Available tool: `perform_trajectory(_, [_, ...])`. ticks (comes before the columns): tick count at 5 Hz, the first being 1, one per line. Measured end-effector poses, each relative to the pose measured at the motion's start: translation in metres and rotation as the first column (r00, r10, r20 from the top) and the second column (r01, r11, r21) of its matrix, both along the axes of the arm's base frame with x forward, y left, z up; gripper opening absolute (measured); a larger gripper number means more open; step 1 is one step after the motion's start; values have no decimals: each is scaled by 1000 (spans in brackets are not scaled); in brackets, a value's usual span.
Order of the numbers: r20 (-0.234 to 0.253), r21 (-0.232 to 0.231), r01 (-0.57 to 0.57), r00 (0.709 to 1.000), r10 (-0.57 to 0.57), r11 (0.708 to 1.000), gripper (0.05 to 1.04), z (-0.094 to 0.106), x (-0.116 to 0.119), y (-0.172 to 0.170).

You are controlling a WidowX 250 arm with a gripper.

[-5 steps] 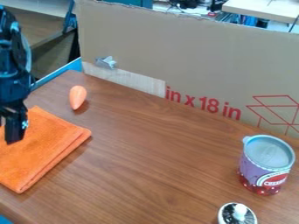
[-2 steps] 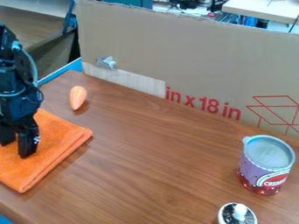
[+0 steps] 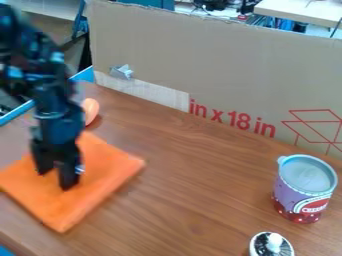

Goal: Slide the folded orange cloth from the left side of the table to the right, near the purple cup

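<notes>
Working at the orange cloth (image 3: pixel 100 200) with the black gripper (image 3: pixel 57 179), seemingly touching its top and holding the fingertips apart. Finding the cloth lying flat on the left part of the wooden table (image 3: pixel 200 195), near the orange toy vegetable (image 3: pixel 91 108) and well apart from the purple-and-red can (image 3: pixel 304 192). Probably running midway: counting the reach as done, leaving final placement unsettled and the gripper's withdrawal undone.

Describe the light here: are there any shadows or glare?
In the camera view, a soft shadow lies beside the tapered orange object; a pale sheen greys the wooden tabletop at the far left, behind the orange cloth; no harsh glare stands out.
</notes>
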State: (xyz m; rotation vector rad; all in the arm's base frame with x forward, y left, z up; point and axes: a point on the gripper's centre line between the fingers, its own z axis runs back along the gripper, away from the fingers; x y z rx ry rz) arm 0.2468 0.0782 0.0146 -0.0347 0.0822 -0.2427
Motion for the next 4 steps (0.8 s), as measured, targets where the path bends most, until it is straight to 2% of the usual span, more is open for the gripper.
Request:
perform_trajectory(2, [-20, 4, 72, 997, -72, 997, 1005, -4, 7, -93])
perform_trajectory(3, [-40, -3, 3, 999, -4, 1000, 1005, -5, 11, -122])
perform_trajectory(4, [-60, -46, -59, 997, 56, 997, 1005, -3, 12, -144])
